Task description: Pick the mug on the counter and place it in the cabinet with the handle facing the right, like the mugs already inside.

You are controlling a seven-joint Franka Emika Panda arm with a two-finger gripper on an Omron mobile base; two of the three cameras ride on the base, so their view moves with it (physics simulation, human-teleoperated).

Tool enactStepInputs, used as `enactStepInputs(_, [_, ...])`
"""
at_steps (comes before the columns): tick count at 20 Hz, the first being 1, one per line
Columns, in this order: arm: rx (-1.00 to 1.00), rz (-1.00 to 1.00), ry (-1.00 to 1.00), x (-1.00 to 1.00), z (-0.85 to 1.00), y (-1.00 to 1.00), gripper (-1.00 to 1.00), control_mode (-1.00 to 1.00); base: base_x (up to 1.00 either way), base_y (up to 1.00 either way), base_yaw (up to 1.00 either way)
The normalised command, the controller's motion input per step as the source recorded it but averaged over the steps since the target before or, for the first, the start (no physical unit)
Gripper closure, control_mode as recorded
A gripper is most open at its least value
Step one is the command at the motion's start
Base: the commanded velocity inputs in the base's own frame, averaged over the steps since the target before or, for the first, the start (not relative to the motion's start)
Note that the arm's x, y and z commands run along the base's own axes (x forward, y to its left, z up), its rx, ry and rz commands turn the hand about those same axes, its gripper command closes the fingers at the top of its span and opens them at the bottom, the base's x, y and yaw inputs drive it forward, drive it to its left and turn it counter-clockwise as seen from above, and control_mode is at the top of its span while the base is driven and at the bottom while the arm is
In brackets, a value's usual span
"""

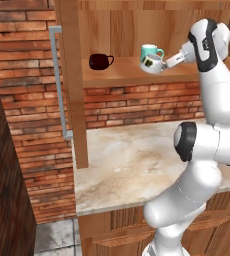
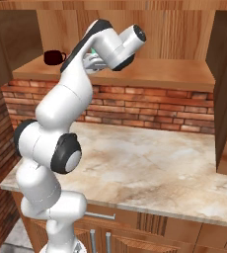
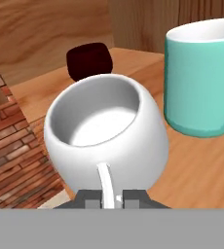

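Left base view: your gripper (image 1: 163, 64) carries the white mug (image 1: 152, 63) tilted at the cabinet shelf (image 1: 117, 75) edge, beside the teal mug (image 1: 150, 51).

Hand view: fingertips (image 3: 88, 199) pinch the handle (image 3: 105, 184), so you steer where it faces.

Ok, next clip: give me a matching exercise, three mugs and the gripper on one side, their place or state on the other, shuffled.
Things:
1. white mug
2. teal mug
3. maroon mug
4. gripper

Place or state:
A. stands on the cabinet shelf, farthest left in the left base view
B. held tilted at the shelf's front edge
C. shut on a white handle
D. upright on the shelf, just behind the held mug

Pairs: 1-B, 2-D, 3-A, 4-C
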Motion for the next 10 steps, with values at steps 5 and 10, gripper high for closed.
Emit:
enactStepInputs(5, [0.00,0.02,0.02,0.27,-0.03,0.00,1.00,-1.00,0.00,0.00,0.00])
enactStepInputs(10, [-0.01,0.03,0.01,0.19,-0.02,0.05,1.00,-1.00,0.00,0.00,0.00])
